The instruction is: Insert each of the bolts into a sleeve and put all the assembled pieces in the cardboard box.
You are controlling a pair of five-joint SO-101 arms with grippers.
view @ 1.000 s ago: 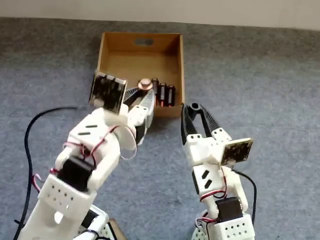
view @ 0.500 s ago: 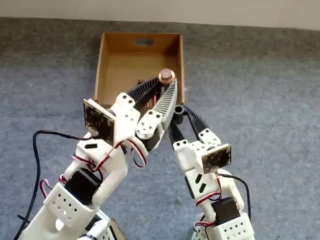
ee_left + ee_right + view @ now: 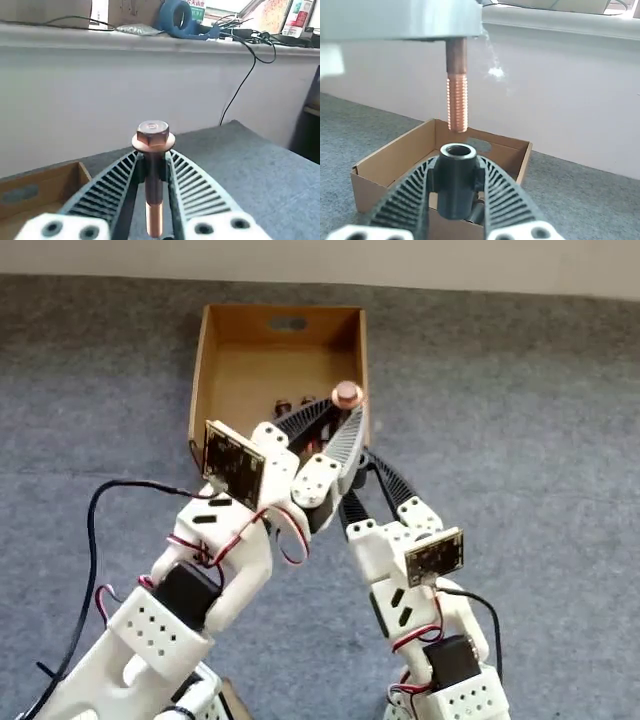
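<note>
Bolt [image 3: 152, 141], copper-coloured metal: likely rigid, slick; left gripper [image 3: 153, 162] clenched under head. Black cylindrical sleeve [image 3: 456, 195] clamped by right gripper [image 3: 456, 172].

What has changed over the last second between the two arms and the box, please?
The left gripper, holding the bolt, swung right across the front of the cardboard box. The right gripper, holding the sleeve, moved left beneath it, so the bolt now hangs above the sleeve's opening. Both grips and the box stayed unchanged.
</note>
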